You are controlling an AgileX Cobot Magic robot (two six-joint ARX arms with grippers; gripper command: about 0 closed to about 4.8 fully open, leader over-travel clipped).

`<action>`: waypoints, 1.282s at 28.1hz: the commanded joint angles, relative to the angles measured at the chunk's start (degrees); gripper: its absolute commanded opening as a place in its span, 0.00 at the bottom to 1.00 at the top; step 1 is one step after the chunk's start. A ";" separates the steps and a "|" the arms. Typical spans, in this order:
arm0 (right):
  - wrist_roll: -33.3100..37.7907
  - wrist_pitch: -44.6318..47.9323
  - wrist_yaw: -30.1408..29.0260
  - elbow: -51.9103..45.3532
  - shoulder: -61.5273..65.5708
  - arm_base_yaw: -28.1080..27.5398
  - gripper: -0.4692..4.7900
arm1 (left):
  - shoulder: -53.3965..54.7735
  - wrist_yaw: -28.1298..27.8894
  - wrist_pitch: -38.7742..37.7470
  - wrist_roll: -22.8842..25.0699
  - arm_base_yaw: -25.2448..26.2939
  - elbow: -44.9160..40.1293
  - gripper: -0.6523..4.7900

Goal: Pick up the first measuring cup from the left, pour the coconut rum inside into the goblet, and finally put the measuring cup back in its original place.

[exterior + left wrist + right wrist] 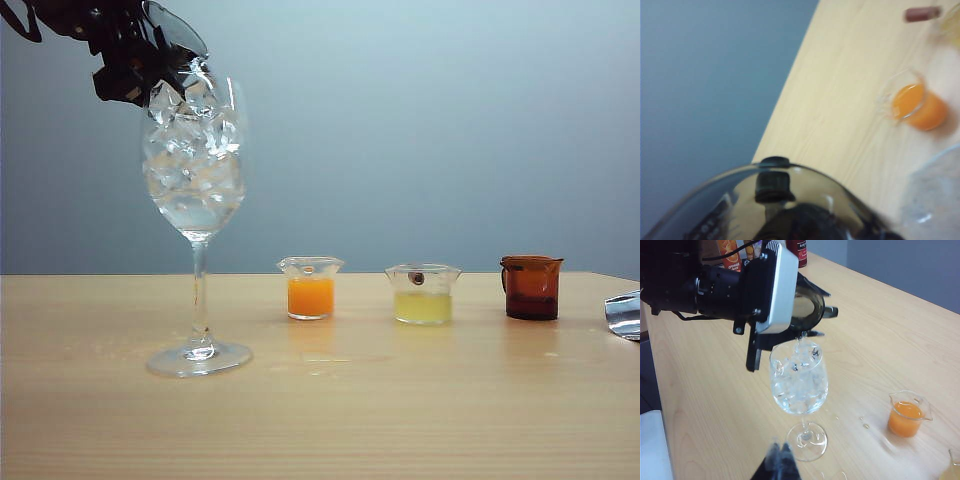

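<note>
1. Exterior view: the left gripper holds the smoky measuring cup tipped over the goblet of ice.
2. Its fingers clamp the cup's rim, and clear rum streams into the goblet.
3. The right gripper hangs high above the table, its fingers closed together.

Left arm: we see a black, bulky casing with a thin black cable over the top.
Wrist camera: silver-grey rounded block.
Left end effector: black fingers.
Right end effector: dark, blurred tips at 6 o'clock.
</note>
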 commanded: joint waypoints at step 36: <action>-1.18 0.96 -0.15 0.22 -0.15 0.00 0.08 | -0.87 1.75 -0.42 10.47 -0.02 0.22 0.16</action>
